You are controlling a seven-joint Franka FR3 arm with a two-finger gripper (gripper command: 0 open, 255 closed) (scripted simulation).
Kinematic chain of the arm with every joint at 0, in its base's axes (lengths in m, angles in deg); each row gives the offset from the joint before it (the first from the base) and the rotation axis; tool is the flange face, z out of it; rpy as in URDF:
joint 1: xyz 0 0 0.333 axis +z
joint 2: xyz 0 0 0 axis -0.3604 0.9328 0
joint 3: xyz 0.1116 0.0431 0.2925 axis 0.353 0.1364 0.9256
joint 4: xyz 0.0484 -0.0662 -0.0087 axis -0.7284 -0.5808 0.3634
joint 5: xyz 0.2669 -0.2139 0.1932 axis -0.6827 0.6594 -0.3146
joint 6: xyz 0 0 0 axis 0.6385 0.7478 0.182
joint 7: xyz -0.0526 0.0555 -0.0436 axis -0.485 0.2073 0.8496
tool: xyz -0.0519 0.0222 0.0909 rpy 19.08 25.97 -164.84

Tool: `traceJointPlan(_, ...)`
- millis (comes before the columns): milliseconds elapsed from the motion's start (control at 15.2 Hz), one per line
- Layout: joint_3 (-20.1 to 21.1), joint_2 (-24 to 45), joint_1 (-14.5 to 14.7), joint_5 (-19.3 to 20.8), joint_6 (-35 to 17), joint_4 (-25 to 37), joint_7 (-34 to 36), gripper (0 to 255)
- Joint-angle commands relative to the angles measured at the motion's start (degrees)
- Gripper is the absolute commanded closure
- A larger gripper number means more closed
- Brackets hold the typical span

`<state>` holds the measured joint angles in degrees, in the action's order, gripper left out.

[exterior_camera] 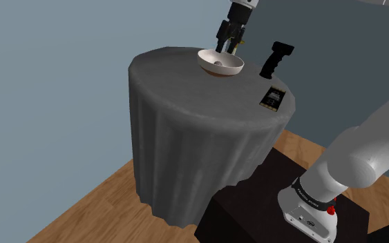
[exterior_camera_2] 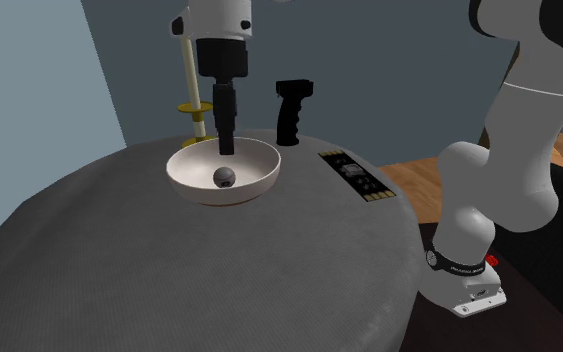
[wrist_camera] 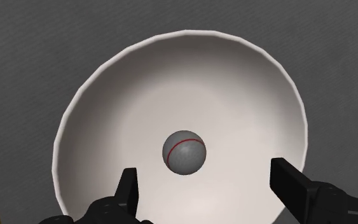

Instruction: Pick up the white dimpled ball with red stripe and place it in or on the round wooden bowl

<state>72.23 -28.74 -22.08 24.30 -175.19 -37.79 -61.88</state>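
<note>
A grey ball [wrist_camera: 184,153] with a thin red stripe lies at the bottom of a pale, off-white bowl [wrist_camera: 234,83]. The bowl stands on a round table [exterior_camera_2: 169,290] draped in grey cloth. The black gripper [wrist_camera: 207,173] hangs just above the bowl, its fingers spread wide and touching nothing, with the ball loose beneath them. Behind the bowl stand a black handle [exterior_camera_2: 292,110] and a yellow rod [exterior_camera_2: 191,80]. A dark flat card [exterior_camera_2: 354,175] lies near the bowl.
</note>
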Motion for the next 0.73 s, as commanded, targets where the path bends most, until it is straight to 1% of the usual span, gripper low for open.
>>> traceJointPlan(0,-0.2,0.5,-0.2,0.0,3.1,3.6,0.1,0)
traceJointPlan(132,-0.5,1.3,-0.4,0.1,6.7,8.0,0.2,0)
traceJointPlan(660,-0.5,1.3,-0.4,0.1,6.7,8.0,0.2,0)
